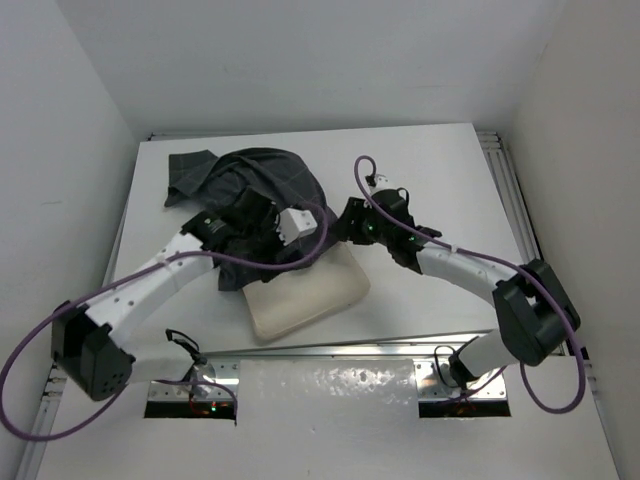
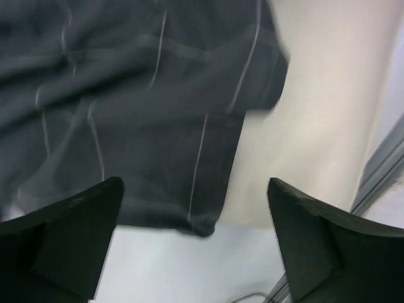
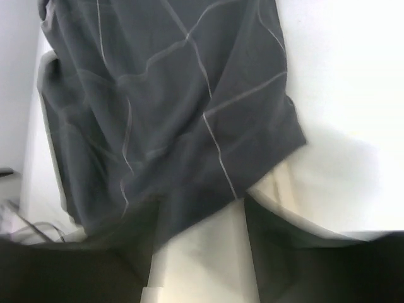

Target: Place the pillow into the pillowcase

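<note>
Nearest on the desk [image 1: 440, 170], the pillow [image 1: 305, 295] lies half bare, its far end under the pillowcase [image 1: 260, 185]. Over the hem the left fingers [image 2: 76, 221] gape, holding nothing. The right fingers [image 3: 303, 252] blur astride it, and they do not pinch yet. Best to take only the hem's upper layer at both corners and draw it nearward evenly, freeing the bunched cloth beyond.

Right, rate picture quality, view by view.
Top external: sharp, evenly lit, glare on the near panel. Left wrist: pillowcase soft, fingers dark. Right wrist: check lines crisp, table blown out, its fingers dark blurs.
</note>
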`<action>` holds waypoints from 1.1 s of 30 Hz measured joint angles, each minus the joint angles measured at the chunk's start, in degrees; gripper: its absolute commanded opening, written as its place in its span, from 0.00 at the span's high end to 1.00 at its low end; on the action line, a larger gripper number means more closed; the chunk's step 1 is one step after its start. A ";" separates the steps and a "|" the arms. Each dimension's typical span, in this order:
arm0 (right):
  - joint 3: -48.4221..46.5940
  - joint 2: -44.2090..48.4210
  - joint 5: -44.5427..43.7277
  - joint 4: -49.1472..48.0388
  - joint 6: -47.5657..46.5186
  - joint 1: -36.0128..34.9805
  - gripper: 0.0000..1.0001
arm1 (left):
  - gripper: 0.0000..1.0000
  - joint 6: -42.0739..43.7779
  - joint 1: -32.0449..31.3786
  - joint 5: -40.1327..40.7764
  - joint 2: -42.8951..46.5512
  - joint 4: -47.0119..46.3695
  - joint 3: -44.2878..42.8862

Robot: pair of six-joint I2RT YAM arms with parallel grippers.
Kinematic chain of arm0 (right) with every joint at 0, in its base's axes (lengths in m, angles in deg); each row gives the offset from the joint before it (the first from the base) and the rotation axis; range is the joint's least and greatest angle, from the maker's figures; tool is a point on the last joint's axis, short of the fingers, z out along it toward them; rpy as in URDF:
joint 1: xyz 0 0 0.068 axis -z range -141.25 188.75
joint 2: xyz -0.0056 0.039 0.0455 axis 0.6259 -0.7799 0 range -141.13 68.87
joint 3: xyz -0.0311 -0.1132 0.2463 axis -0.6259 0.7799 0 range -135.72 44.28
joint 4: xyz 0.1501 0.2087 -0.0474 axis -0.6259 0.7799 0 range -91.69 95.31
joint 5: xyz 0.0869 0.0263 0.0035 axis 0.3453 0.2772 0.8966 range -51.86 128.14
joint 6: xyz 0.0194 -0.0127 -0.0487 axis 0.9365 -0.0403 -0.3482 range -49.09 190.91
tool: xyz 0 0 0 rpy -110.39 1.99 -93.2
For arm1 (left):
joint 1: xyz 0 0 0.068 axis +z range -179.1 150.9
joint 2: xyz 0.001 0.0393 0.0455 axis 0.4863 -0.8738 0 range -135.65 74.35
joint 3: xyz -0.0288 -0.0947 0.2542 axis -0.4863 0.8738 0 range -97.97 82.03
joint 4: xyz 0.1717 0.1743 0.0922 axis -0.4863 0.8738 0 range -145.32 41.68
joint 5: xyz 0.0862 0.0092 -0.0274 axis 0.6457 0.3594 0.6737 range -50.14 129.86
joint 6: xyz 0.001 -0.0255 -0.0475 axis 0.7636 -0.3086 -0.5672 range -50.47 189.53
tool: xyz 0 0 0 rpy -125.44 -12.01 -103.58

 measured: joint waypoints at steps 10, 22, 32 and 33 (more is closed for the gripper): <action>-2.62 -0.50 6.10 13.64 -13.27 5.62 0.58 | 0.23 7.13 4.24 14.12 11.93 2.38 24.98; -3.74 -6.80 12.15 9.33 -28.41 5.60 0.39 | 0.26 5.68 4.98 28.02 8.09 -14.93 34.77; 8.96 2.60 13.62 1.55 -21.03 5.57 0.25 | 1.00 4.76 5.77 28.81 1.64 -23.74 36.65; 10.51 6.10 12.52 1.84 -19.10 5.57 0.25 | 1.00 4.55 5.79 28.39 1.73 -23.69 36.65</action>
